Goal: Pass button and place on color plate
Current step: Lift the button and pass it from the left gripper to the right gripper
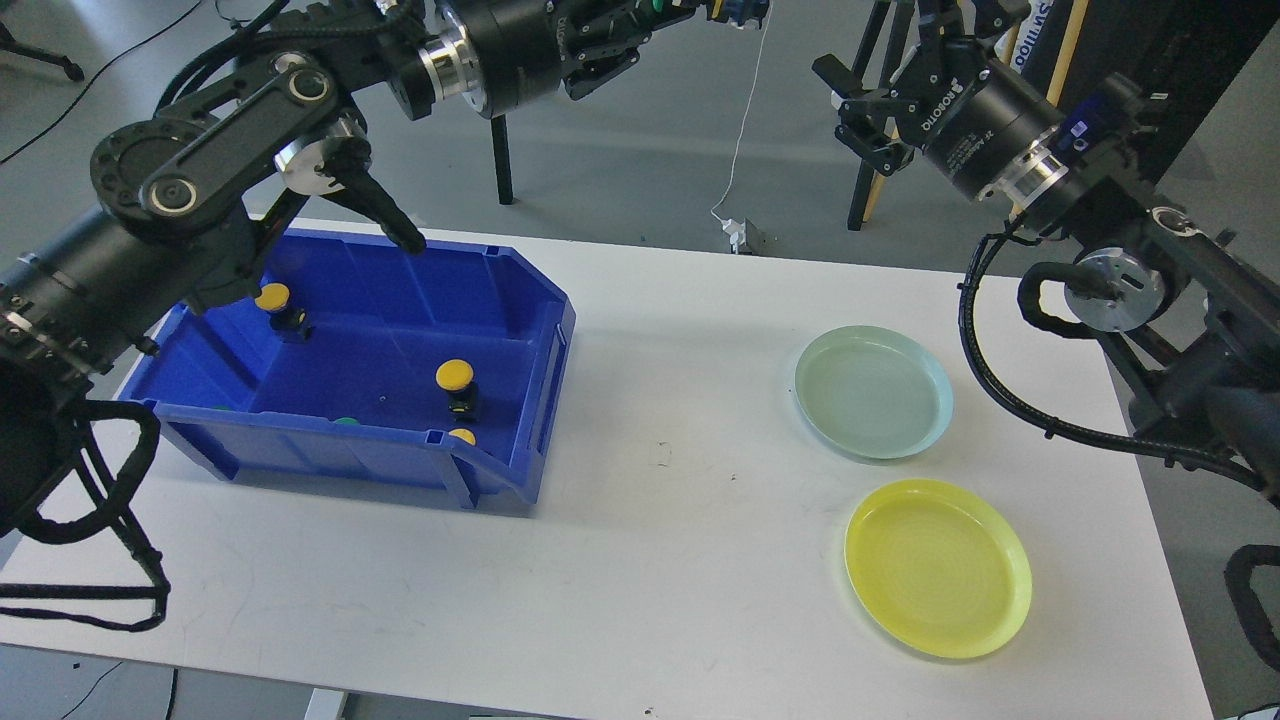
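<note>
We judged picking begun: buttons (pixel 455 377) lay in the bin (pixel 520 300); our right gripper (pixel 850 105) spread empty, left gripper holding an object; the right gripper's reach for that object came next.

— Where are the buttons found?
— Two yellow-capped buttons (pixel 456 386) (pixel 275 305) on dark bases are seen upright inside the blue bin (pixel 520 300); a third yellow cap (pixel 462 436) is partly hidden by the front wall.
— And the plates?
— A pale green plate (pixel 873 392) and a yellow plate (pixel 937 567) are laid flat, close together, well apart from the bin.
</note>
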You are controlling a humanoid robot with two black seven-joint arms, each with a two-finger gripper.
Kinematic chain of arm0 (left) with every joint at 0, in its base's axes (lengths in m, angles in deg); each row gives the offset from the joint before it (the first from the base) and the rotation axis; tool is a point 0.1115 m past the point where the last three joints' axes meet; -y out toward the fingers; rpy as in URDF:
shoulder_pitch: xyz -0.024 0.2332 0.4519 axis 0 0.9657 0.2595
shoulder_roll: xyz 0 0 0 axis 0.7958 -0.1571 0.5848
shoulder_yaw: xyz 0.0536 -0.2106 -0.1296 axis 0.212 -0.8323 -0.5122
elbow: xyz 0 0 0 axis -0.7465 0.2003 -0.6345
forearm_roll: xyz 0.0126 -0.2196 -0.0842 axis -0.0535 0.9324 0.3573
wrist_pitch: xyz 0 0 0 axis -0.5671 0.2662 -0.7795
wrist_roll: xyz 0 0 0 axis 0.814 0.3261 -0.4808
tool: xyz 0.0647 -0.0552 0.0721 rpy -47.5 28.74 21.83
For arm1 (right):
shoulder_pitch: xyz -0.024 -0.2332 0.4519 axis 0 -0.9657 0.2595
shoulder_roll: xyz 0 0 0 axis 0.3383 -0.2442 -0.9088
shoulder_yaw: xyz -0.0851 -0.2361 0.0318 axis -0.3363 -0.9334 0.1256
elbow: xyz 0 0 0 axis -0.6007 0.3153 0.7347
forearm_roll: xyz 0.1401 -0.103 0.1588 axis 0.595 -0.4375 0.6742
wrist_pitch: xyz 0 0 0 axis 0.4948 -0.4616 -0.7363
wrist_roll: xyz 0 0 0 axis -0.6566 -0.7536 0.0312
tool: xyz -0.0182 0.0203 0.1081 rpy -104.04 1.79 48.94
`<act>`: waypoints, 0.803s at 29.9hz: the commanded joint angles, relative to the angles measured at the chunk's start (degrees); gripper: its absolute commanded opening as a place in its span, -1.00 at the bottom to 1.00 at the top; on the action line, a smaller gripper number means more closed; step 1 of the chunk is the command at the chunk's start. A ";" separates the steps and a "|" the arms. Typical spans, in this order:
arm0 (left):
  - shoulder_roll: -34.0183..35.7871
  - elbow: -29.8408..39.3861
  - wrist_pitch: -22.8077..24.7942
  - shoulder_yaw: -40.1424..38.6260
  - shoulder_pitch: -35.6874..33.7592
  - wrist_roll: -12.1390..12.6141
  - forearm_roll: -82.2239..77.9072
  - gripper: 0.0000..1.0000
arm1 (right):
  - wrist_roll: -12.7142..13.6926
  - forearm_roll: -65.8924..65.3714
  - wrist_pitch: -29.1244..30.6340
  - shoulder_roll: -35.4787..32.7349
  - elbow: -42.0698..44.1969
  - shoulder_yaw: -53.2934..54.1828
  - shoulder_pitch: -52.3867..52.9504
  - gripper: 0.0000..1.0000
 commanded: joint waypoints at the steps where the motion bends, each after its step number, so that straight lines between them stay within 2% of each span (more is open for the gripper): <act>1: -1.36 -1.97 0.01 0.34 -0.64 0.01 0.02 -0.47 | 0.01 -0.05 0.09 1.47 -0.04 -0.15 0.63 0.97; 9: -3.56 -2.94 0.01 0.43 -1.52 0.45 -0.06 -0.47 | -0.17 -0.31 -0.09 3.85 0.49 -0.68 1.86 0.97; 14: -4.61 -3.73 0.01 0.51 -1.52 0.45 -0.06 -0.47 | -2.80 -0.40 -1.49 4.03 0.58 -0.77 2.04 0.85; 18: -5.14 -3.73 0.01 0.51 -1.52 0.45 0.02 -0.47 | -5.79 -0.40 -2.98 4.03 0.49 -2.17 2.65 0.68; 24: -5.40 -4.52 0.01 0.52 -1.52 0.45 0.02 -0.47 | -6.06 -0.49 -3.43 4.03 0.31 -3.57 3.53 0.24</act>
